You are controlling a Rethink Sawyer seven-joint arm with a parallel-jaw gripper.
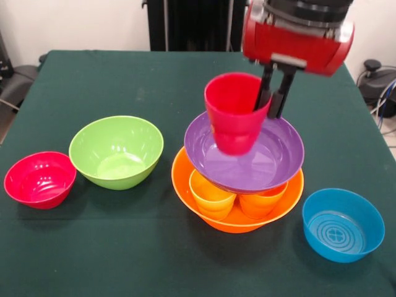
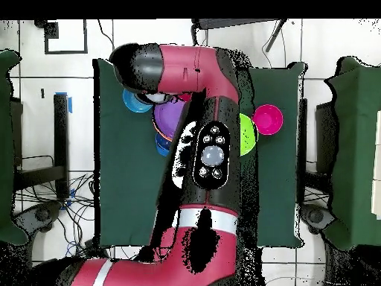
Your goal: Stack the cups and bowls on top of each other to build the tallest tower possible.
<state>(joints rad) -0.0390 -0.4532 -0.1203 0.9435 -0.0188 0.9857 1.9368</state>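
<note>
On the left of the dark green surface (image 1: 93, 247) in the front view sits a small red bowl (image 1: 40, 179), upright and empty, with a larger lime green bowl (image 1: 116, 151) just beside it on its right, also empty. Right of centre stands the tower (image 1: 238, 179): a big orange bowl (image 1: 185, 185) at the bottom holds two orange-yellow cups (image 1: 211, 195) side by side, and a purple bowl (image 1: 272, 158) rests on their rims, tilted slightly. Above the purple bowl a red cup (image 1: 234, 120) hangs upright, its base still in the air above the bowl. The gripper (image 1: 273, 99) comes down from the red arm (image 1: 297, 37) and is closed on the cup's right rim, one finger inside the wall and one outside. Farthest right, a blue bowl (image 1: 342, 224) with a ringed bottom sits alone, well apart from the tower. In the overhead view the arm covers most of the stack.
</note>
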